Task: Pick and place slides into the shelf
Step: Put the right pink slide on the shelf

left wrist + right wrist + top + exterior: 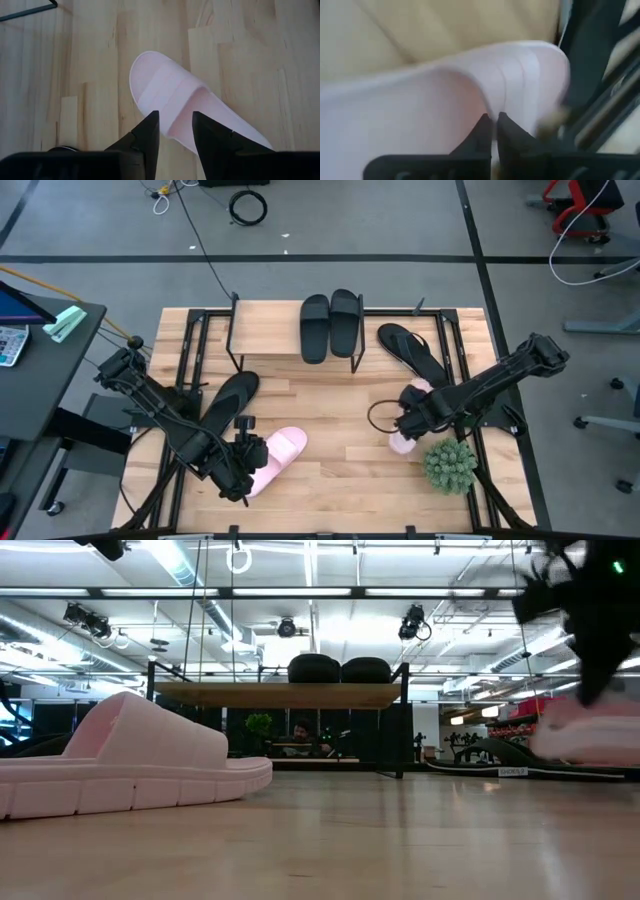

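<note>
The shelf point(268, 330) stands at the table's far edge, and two black broad-band slides point(330, 325) lie on its top board. One thin black flip-flop point(230, 400) lies on the table's left half and the other point(410, 348) on the right, beside the shelf. A pale pink slide point(278, 458) rests sole-down near the front left. My left gripper point(175, 131) is open and hovers over its heel half. My right gripper point(412, 418) is shut on the second pink slide point(590, 735) at the table's right. My right gripper pinches the pink slide's band at its curved edge point(487, 106) between its two nearly closed fingers. The fingers come from above, slanting in from the table's right. In the low view the slide's sole hangs level above the tabletop, lifted clear.
A spiky green plant ball point(450, 465) sits at the front right, close to my right gripper. A black cable loop point(383, 416) lies beside the held slide. Bare wood shows in the table's middle, between the two arms and in front of the shelf.
</note>
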Robot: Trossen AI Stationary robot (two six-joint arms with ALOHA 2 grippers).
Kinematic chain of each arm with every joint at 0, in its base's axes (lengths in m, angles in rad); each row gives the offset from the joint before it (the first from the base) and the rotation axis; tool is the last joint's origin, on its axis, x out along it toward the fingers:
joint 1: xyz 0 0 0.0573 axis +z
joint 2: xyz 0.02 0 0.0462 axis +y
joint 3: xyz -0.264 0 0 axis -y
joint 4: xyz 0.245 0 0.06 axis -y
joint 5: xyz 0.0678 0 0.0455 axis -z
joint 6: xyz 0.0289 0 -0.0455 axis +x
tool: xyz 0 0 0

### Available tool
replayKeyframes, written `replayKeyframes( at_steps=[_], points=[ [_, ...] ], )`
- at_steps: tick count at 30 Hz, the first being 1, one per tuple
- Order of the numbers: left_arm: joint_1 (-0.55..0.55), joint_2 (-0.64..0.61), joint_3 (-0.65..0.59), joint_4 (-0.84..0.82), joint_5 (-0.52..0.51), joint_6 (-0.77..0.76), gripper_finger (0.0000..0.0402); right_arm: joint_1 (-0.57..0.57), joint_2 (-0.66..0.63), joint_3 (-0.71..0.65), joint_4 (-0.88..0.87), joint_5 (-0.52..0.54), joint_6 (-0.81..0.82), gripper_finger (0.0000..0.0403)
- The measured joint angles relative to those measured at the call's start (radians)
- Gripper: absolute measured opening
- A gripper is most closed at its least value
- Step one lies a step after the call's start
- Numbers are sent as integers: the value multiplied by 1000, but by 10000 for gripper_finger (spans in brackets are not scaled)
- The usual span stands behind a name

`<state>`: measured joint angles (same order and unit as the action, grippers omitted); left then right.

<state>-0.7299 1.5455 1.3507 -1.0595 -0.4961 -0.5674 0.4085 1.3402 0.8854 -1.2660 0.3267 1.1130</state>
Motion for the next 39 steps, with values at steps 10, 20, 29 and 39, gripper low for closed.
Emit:
replayKeyframes(
  at_steps=[10,20,29,39],
  points=[
    [0,0,0,0,0,3,119,62,-5,302,127,170,-147,9],
    [0,0,0,-63,-1,3,99,41,19,344,728,233,-627,9],
    [3,-2,0,-497,-127,-246,59,-165,141,344,1090,289,-1004,7],
    [47,-76,0,-511,-173,-227,41,-442,277,344,1497,149,-1288,7]
  ],
)
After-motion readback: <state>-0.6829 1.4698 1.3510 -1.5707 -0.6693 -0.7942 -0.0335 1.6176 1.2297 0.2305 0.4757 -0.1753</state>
